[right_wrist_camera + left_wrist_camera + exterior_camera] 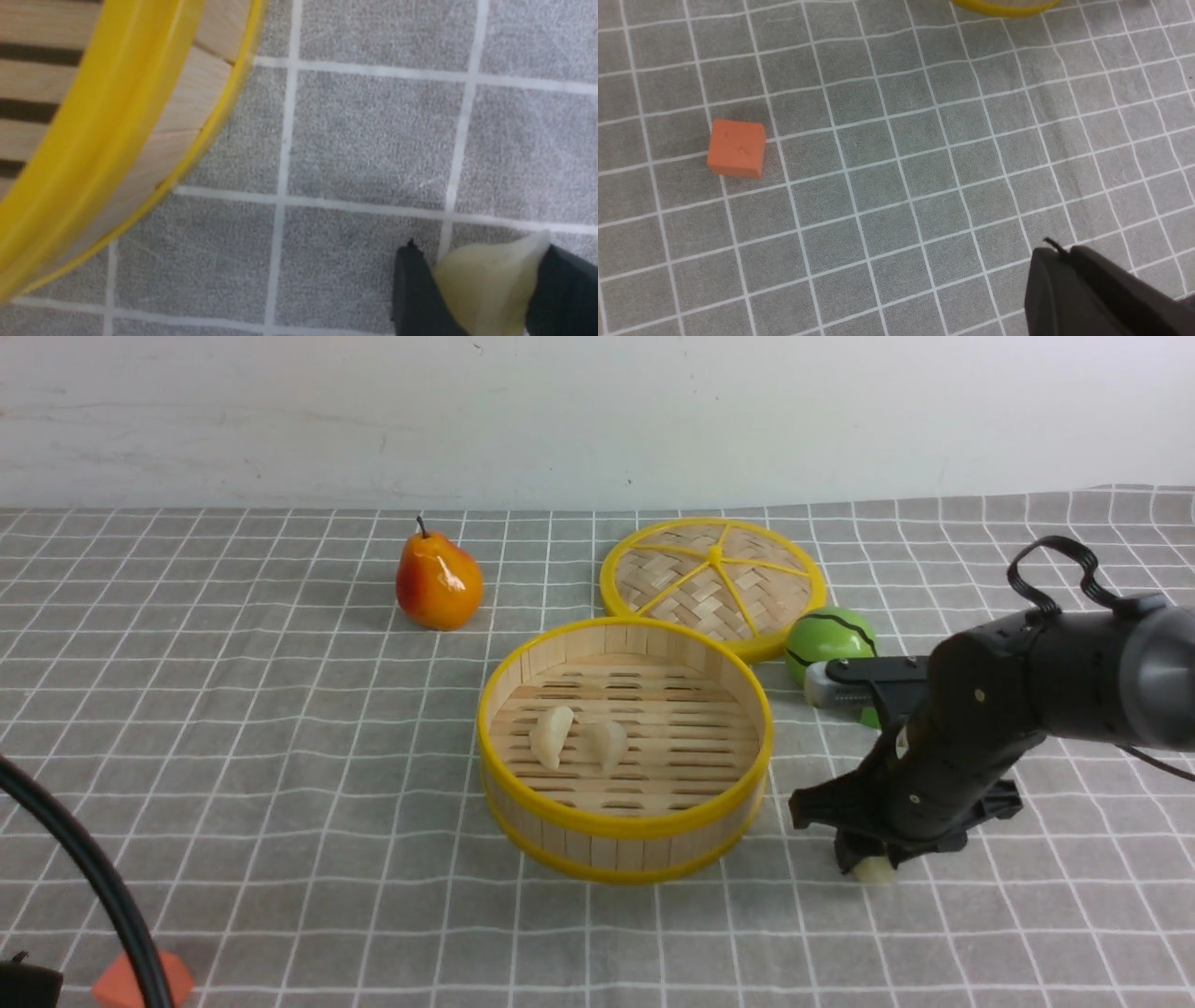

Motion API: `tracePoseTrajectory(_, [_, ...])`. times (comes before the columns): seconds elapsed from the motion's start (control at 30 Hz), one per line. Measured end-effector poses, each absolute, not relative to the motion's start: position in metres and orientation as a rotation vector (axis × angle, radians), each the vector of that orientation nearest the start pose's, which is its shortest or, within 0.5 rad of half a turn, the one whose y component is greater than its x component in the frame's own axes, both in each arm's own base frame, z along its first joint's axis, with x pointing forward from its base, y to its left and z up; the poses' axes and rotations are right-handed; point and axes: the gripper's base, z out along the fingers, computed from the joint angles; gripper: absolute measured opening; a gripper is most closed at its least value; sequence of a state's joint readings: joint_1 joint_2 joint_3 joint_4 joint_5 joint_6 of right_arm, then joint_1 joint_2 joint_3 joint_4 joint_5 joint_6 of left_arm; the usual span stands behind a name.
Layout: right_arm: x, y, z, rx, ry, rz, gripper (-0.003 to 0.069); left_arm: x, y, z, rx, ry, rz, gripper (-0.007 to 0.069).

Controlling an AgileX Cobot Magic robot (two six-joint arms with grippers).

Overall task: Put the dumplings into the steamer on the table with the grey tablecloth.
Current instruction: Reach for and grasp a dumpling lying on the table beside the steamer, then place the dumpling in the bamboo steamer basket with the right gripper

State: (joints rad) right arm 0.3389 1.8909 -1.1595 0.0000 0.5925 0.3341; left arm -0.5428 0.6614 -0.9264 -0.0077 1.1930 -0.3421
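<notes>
Progress: two dumplings [551,735] are lying inside the steamer [625,826]; your right gripper [870,857] is clamping a third dumpling [486,284] beside it, at the grey tablecloth [280,709]. Your left gripper [1087,289] is nearly closed.

Bright even light, soft shadows; glare on the pear [439,581].

Two cream dumplings [553,735] on the steamer [616,845] floor, third dumpling [875,870] outside, near its wall
</notes>
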Motion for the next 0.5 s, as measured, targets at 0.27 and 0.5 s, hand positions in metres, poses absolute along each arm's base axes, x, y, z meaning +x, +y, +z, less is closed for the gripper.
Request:
tracePoseTrajectory(0.27, [0.347,0.127,0.197,-0.138,2.801,0.160,0.0291,0.076,-0.047,0.366,0.246,2.442,-0.411,0.0023])
tracePoseTrajectory(0.5, [0.360,0.177,0.259,-0.341,2.604,0.278,0.0291,0.076,-0.047,0.366,0.247,2.440,-0.411,0.0024])
